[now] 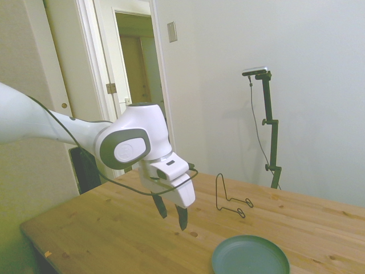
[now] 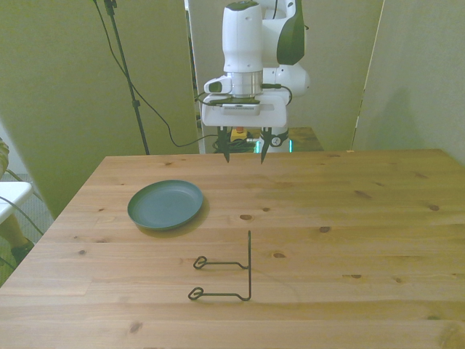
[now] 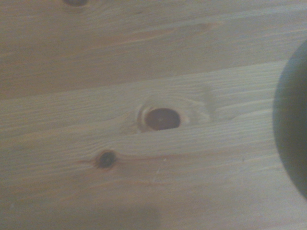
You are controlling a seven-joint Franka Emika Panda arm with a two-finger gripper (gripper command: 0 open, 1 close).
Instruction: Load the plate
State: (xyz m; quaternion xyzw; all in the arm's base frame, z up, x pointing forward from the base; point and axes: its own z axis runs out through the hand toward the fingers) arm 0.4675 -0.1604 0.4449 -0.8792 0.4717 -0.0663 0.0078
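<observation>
On table: plate (image 2: pixel 166 204) flat (bare); wire stand (image 2: pixel 227 273) apart | pincer (image 2: pixel 244 154) spread, aloft

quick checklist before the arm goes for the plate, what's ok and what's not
1. Gripper open and empty: ok, fingers apart, nothing between them.
2. Plate flat on the table, nothing on it: ok.
3. Gripper over the plate: not ok, it hangs above bare wood toward the front view's right of the plate.
4. Wire stand upright and empty: ok.
5. Stand apart from the plate: ok, bare wood between them.
6. Plate rim in the wrist view: ok, only a blurred edge.
</observation>
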